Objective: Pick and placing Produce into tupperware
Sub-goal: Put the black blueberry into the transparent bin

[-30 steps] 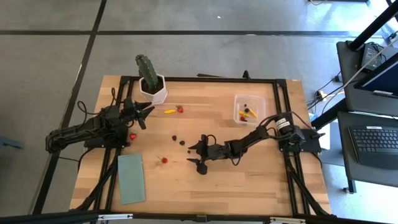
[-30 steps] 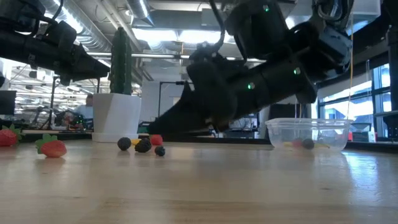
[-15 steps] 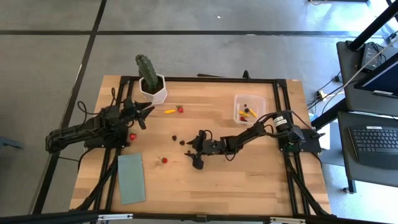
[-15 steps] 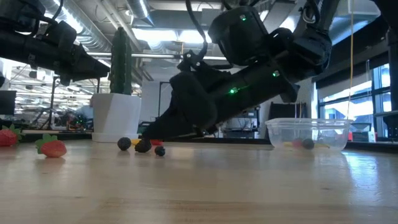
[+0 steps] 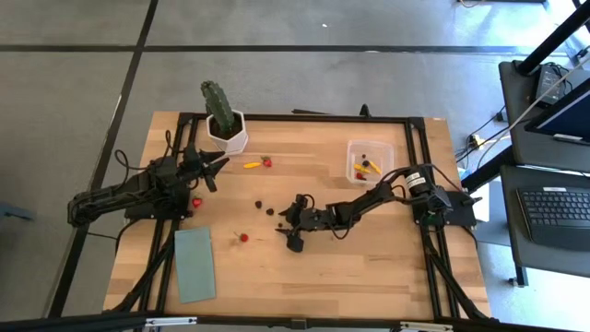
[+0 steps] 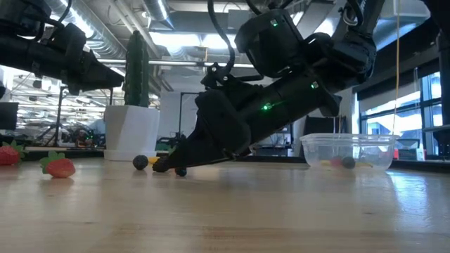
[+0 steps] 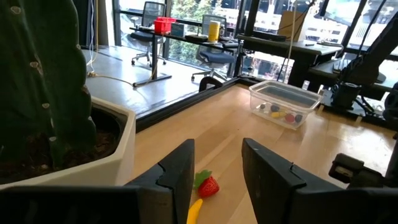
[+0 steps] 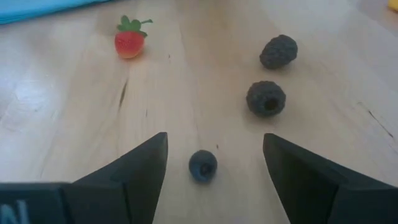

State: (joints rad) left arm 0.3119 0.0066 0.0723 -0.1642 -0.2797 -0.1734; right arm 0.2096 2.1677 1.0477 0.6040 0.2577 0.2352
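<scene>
The clear tupperware (image 5: pixel 369 160) stands at the table's far right with a few small pieces inside. Loose produce lies mid-table: a tiny dark berry (image 8: pixel 203 165), two blackberries (image 8: pixel 266 98) (image 8: pixel 278 51) and a strawberry (image 8: pixel 129 41). A yellow piece (image 5: pixel 251 165) and a strawberry (image 5: pixel 266 162) lie farther back, and another strawberry (image 5: pixel 196 202) lies at the left. My right gripper (image 5: pixel 289 228) is open, low over the table, its fingers on either side of the tiny dark berry without touching it. My left gripper (image 7: pixel 217 149) waits open by the cactus pot, empty.
A green cactus in a white pot (image 5: pixel 226 129) stands at the far left, close to my left gripper. A flat green pad (image 5: pixel 194 265) lies at the near left. A black frame rail (image 5: pixel 304 118) runs around the table's edge. Bare wood lies near the front edge.
My right gripper has edged toward the dark berries and tipped its fingers lower toward the table, staying open. No piece of produce has moved.
</scene>
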